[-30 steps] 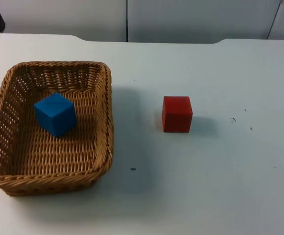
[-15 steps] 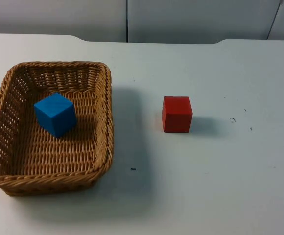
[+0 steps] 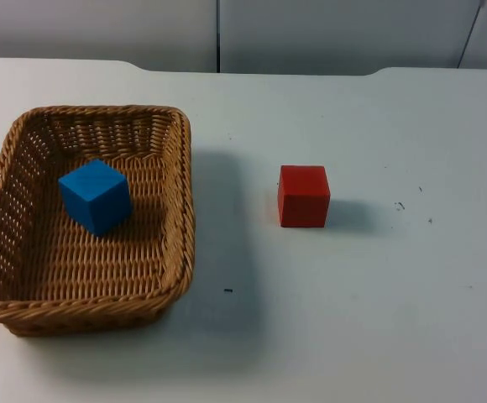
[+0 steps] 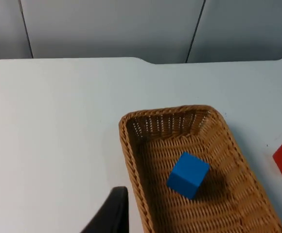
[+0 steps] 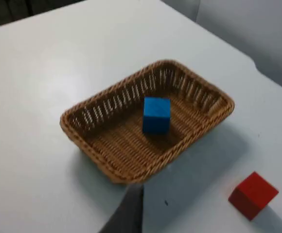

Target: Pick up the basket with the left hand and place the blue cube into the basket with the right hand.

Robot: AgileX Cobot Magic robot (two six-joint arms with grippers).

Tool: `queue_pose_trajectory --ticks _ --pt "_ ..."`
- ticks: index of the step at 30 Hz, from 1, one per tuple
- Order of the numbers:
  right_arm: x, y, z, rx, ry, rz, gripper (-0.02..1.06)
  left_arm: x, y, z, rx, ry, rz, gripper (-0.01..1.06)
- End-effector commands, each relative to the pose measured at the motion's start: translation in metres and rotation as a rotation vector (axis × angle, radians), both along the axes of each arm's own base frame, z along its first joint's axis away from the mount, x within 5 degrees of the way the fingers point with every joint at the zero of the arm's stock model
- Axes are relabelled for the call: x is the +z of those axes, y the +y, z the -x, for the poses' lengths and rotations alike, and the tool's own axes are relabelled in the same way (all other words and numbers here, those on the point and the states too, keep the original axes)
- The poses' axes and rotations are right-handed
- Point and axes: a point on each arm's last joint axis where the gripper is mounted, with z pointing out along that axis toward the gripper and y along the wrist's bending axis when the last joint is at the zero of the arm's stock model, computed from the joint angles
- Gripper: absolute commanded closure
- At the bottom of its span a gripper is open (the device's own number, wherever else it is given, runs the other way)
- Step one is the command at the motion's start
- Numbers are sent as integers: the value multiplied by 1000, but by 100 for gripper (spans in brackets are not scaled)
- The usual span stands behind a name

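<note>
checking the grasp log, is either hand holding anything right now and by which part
Nothing is held. The basket sits on the table with the blue cube inside it, and the red cube stands apart; no hand touches any of them.

You get bright, even overhead light on the white table (image 3: 378, 336), with no glare. Soft shadows fall to the right of the basket (image 3: 176, 210) and the red cube (image 3: 304, 196) in the top view. The left gripper's fingertip (image 4: 113, 213) looks sharp against the table; the right gripper's fingertip (image 5: 130, 213) is soft and smeared, and the surroundings beyond it look slightly hazy.
</note>
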Motion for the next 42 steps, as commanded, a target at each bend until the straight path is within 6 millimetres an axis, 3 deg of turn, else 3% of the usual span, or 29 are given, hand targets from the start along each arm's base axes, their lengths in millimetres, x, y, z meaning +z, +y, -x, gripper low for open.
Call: queue_pose_trajectory --ticks 1,6,7,11,16,25,32,42 --pt "-8 -7 7 5 5 -15 17 -12 -2 19 3 -41 -19 0" --pt "-33 -35 29 2 20 -10 17 -38 -3 68 69 -153 -37 0" --pt "-33 -35 29 2 20 -10 17 -38 -3 68 69 -153 -37 0" --pt "-49 -61 53 2 62 -38 17 -50 1 105 186 -219 -22 0" --pt "-53 -83 72 5 90 -54 17 -59 4 108 213 -112 -63 0" --pt "-60 -111 96 32 66 -81 17 -62 9 109 242 -84 -109 0" --pt "-71 -131 113 35 102 -60 17 -81 10 101 250 -6 -98 0" --pt "-75 -133 113 14 66 -111 17 -84 10 96 251 -22 -83 0"
